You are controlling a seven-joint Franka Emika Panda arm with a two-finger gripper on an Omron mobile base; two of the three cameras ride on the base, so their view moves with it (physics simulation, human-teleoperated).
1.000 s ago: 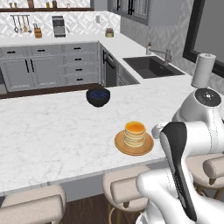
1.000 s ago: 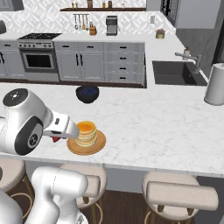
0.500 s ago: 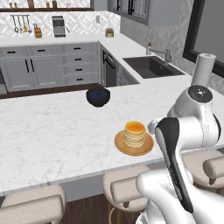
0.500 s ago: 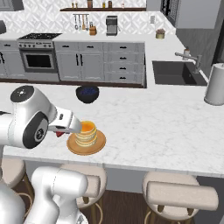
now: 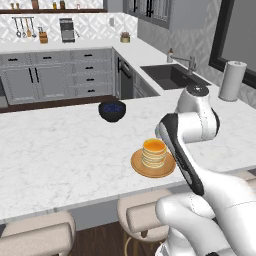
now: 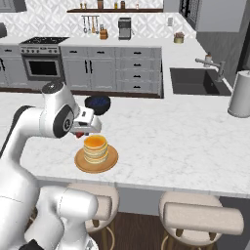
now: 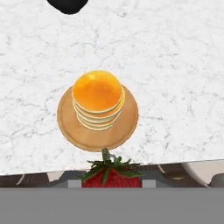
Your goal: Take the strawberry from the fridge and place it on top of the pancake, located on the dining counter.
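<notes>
The pancake (image 7: pixel 97 98) is a golden-brown stack on a round wooden plate (image 7: pixel 70 127), near the front edge of the white marble dining counter (image 7: pixel 175 65). It also appears as the pancake (image 5: pixel 154 152) and the pancake (image 6: pixel 95 148) in the base views. My gripper (image 7: pixel 111 183) is shut on the strawberry (image 7: pixel 111 175), red with green leaves, held just short of the plate over the counter's edge. In the right base view the hand (image 6: pixel 84 124) hovers just left of and above the stack. The fridge is out of view.
A dark blue-black bowl (image 5: pixel 112 110) sits on the counter behind the plate. Beige stools (image 6: pixel 200 217) line the near edge. A paper towel roll (image 6: pixel 240 93) stands at the far right, with a dark sink (image 6: pixel 197 80) on the worktop behind.
The hand with the strawberry has swung in toward the pancake stack, closer to it than a second ago. The plate and bowl have not moved.
</notes>
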